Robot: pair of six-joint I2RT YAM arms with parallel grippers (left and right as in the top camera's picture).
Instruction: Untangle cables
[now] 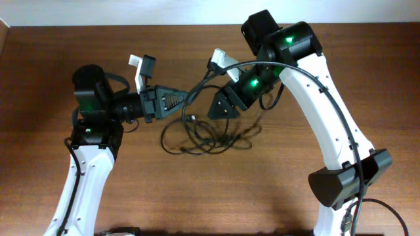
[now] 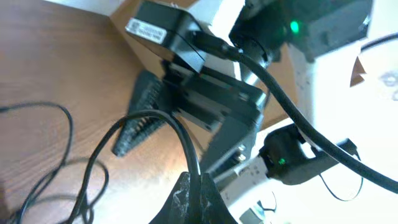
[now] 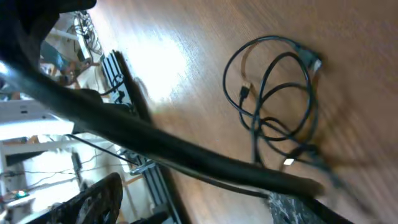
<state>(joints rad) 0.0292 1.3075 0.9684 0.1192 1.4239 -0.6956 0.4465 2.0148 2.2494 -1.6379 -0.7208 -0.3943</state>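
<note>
A tangle of thin black cables (image 1: 203, 134) lies in loops on the wooden table, with small plugs among them; it also shows in the right wrist view (image 3: 273, 106). My left gripper (image 1: 187, 99) points right, above the tangle's left side. It is shut on one black cable strand (image 2: 186, 140), which arcs up from its fingertips (image 2: 199, 183) and drops left toward the loops. My right gripper (image 1: 220, 111) hangs just right of it, fingers pointing down-left over the tangle. Its fingers (image 3: 193, 196) stand wide apart. A thin cable strand (image 3: 217, 180) runs up to its right finger.
The right arm's own thick black cable (image 3: 161, 146) crosses close in front of the right wrist camera. The right gripper's ribbed fingers (image 2: 140, 127) sit right ahead of the left gripper. The wooden table (image 1: 275, 190) stretches round the tangle.
</note>
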